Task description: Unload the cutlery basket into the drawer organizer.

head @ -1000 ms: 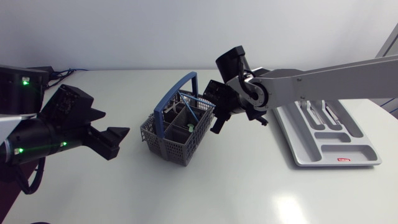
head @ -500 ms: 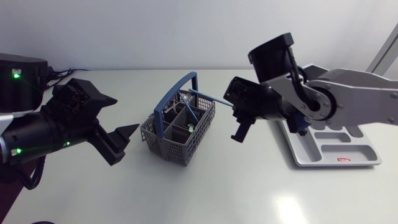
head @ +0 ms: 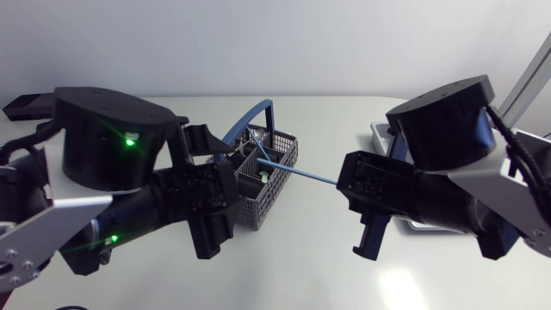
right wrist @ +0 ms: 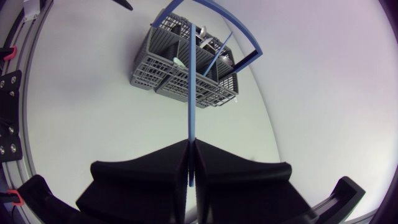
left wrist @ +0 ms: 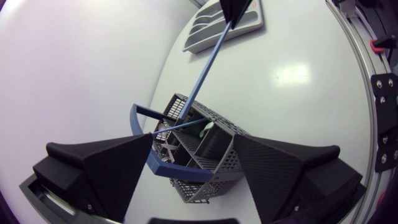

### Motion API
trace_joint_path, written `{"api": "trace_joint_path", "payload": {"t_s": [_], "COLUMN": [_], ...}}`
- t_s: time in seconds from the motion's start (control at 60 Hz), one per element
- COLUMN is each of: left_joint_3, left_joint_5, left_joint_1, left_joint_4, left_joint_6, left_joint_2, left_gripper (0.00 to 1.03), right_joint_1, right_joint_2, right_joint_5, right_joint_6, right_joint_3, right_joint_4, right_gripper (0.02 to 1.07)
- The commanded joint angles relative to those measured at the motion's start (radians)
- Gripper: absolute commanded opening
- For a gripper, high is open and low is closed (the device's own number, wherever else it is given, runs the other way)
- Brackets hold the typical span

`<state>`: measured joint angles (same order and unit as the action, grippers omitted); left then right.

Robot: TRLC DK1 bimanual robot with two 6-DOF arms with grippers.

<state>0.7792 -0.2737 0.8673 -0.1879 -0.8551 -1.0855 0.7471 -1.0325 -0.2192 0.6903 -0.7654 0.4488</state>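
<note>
White table [head: 284,267] holds the basket [head: 271,194] at its middle and the organizer [left wrist: 202,34] to the right, largely hidden by the right arm, so I cannot tell what it holds. The right gripper [right wrist: 191,146] is pinched on a blue utensil [head: 301,170] whose other end reaches back to the basket, while the left gripper [left wrist: 194,135] hangs with fingers spread over the basket's left side, touching nothing. I judge the unloading partly done at most: this piece is not yet at the organizer, and more cutlery stands in the basket.
</note>
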Motion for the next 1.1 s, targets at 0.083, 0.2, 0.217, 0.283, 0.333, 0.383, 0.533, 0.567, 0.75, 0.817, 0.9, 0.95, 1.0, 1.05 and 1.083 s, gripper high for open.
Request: {"api": "trace_joint_path", "payload": {"t_s": [0.083,0.2,0.217,0.283,0.333,0.383,0.533,0.567,0.75,0.817,0.9,0.95,1.0,1.05,1.083], "left_joint_3": [0.034,0.034,0.034,0.032,0.028,0.025,-0.006,-0.011,-0.028,-0.034,-0.040,-0.043,-0.047,-0.047,-0.047], "left_joint_5": [-0.028,-0.048,-0.048,-0.048,-0.048,-0.051,-0.059,-0.062,-0.075,-0.078,-0.079,-0.081,-0.081,-0.082,-0.082], "left_joint_1": [0.044,0.062,0.064,0.079,0.091,0.101,0.121,0.124,0.124,0.127,0.128,0.128,0.128,0.128,0.127], "left_joint_4": [0.008,0.028,0.030,0.039,0.054,0.057,0.076,0.077,0.091,0.094,0.097,0.100,0.108,0.114,0.117], "left_joint_6": [-0.128,-0.167,-0.167,-0.174,-0.183,-0.186,-0.229,-0.234,-0.260,-0.272,-0.274,-0.274,-0.275,-0.275,-0.275], "left_joint_2": [-0.054,-0.083,-0.083,-0.083,-0.085,-0.093,-0.103,-0.103,-0.123,-0.132,-0.146,-0.159,-0.169,-0.174,-0.175], "left_gripper": [0.91,0.91,0.90,0.87,0.84,0.81,0.60,0.59,0.46,0.40,0.38,0.36,0.36,0.36,0.36], "right_joint_1": [0.063,0.124,0.133,0.156,0.172,0.182,0.202,0.204,0.227,0.232,0.238,0.238,0.239,0.242,0.245], "right_joint_2": [0.042,0.046,0.046,0.042,0.035,0.028,0.023,0.023,0.028,0.029,0.034,0.038,0.040,0.042,0.042], "right_joint_5": [-0.023,-0.046,-0.051,-0.065,-0.074,-0.086,-0.095,-0.097,-0.101,-0.108,-0.117,-0.118,-0.120,-0.123,-0.123], "right_joint_6": [0.025,0.017,0.012,0.006,0.003,0.003,0.003,0.005,0.008,0.011,0.015,0.018,0.020,0.018,0.018], "right_joint_3": [0.026,0.026,0.028,0.029,0.028,0.029,0.029,0.029,0.037,0.035,0.032,0.029,0.028,0.026,0.026], "right_joint_4": [0.051,0.076,0.076,0.076,0.077,0.079,0.088,0.091,0.100,0.100,0.103,0.103,0.105,0.108,0.111], "right_gripper": [0.08,0.08,0.08,0.08,0.08,0.08,0.08,0.08,0.08,0.08,0.08,0.08,0.08,0.08,0.08]}}
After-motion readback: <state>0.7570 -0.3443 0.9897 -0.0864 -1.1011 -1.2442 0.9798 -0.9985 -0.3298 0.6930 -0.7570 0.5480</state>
